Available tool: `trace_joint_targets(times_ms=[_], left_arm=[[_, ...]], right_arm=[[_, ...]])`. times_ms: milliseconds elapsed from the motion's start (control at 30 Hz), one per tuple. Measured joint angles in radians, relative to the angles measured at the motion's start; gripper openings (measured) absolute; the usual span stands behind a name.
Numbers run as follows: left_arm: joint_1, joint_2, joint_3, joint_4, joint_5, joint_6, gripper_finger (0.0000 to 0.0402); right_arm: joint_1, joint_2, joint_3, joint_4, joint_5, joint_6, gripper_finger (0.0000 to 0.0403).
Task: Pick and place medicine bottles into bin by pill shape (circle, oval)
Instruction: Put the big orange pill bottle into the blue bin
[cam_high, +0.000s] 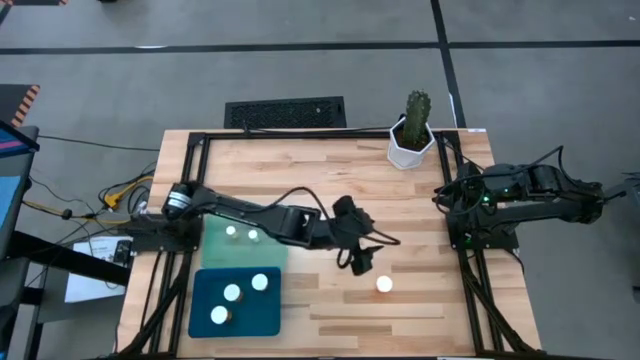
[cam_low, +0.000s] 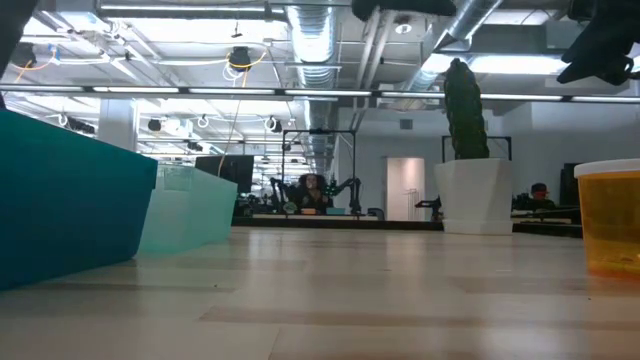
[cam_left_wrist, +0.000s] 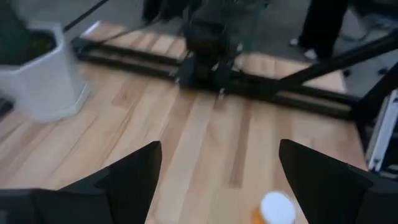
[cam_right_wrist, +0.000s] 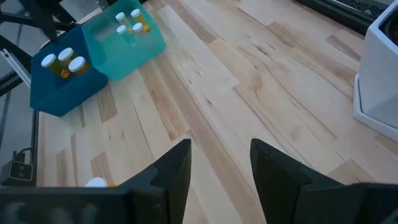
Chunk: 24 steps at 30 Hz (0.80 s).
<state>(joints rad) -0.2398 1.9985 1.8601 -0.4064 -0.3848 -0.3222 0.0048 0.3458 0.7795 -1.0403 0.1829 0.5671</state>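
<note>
Left gripper (cam_high: 361, 262) is hovering near table centre, fingers spread wide and empty; wrist view is showing bare wood between them. Last loose bottle (cam_high: 384, 284) is standing upright on the table at about 4 o'clock from that gripper, just beside it, not touching. In the left wrist view the bottle (cam_left_wrist: 275, 209) is sitting off-centre, close to one finger (cam_left_wrist: 323, 180) rather than in the gap.

Right gripper (cam_right_wrist: 219, 163) is waiting at the table's 3 o'clock edge, jaws apart, holding nothing.

Bins at 8 o'clock: dark blue bin (cam_high: 200, 318) is holding three bottles, pale teal bin (cam_high: 212, 255) four. Cactus pot (cam_high: 410, 146) is standing at 1 o'clock, well apart from the work.

Step in hand, as judged: lining up on the loose bottle for a pick. Doing it well is meaning shifting toward 4 o'clock until the cap sits midway between the fingers, then coming straight down, closing on the amber body below the cap. Descending now is risking one finger clipping the cap and tipping the bottle. Pill shape cannot be read from here, so the bin choice is open.
</note>
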Motion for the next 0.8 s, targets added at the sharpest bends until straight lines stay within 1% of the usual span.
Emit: trace_joint_targets(times_ms=[67, 133, 233, 367, 400, 467, 533, 600, 667, 800], left_arm=[[0.006, 0.013, -0.002, 0.016, 0.015, 0.033, 0.0314], [0.008, 0.046, -0.001, 0.086, 0.043, 0.056, 0.0314], [-0.007, 0.093, -0.002, 0.140, 0.070, 0.098, 0.0314], [-0.032, 0.158, -0.002, 0.182, 0.073, 0.160, 0.0314], [-0.036, 0.177, -0.001, 0.215, 0.076, 0.164, 0.0313], [-0.041, 0.192, -0.003, 0.208, 0.091, 0.165, 0.0313], [-0.042, 0.222, 0.002, 0.295, 0.119, 0.163, 0.0313], [-0.046, 0.247, -0.001, 0.329, 0.131, 0.162, 0.0313], [-0.052, 0.286, 0.008, 0.385, 0.145, 0.175, 0.0313], [-0.063, 0.361, 0.050, 0.431, 0.164, 0.190, 0.0313]], right_arm=[[0.000, 0.000, 0.000, 0.000, 0.000, 0.000, 0.0175], [0.000, 0.000, 0.000, 0.000, 0.000, 0.000, 0.0175], [0.000, 0.000, 0.000, -0.001, 0.000, 0.000, 0.0175], [0.000, 0.000, 0.000, 0.000, 0.000, 0.000, 0.0175], [0.000, 0.000, 0.000, 0.000, 0.000, 0.000, 0.0175], [0.000, 0.000, 0.000, 0.000, 0.000, 0.000, 0.0175], [0.000, 0.000, 0.000, 0.001, 0.000, 0.000, 0.0175], [0.000, 0.000, 0.000, 0.000, 0.000, 0.000, 0.0175], [0.000, 0.000, 0.000, 0.000, 0.000, 0.000, 0.0175], [0.000, 0.000, 0.000, 0.000, 0.000, 0.000, 0.0175]])
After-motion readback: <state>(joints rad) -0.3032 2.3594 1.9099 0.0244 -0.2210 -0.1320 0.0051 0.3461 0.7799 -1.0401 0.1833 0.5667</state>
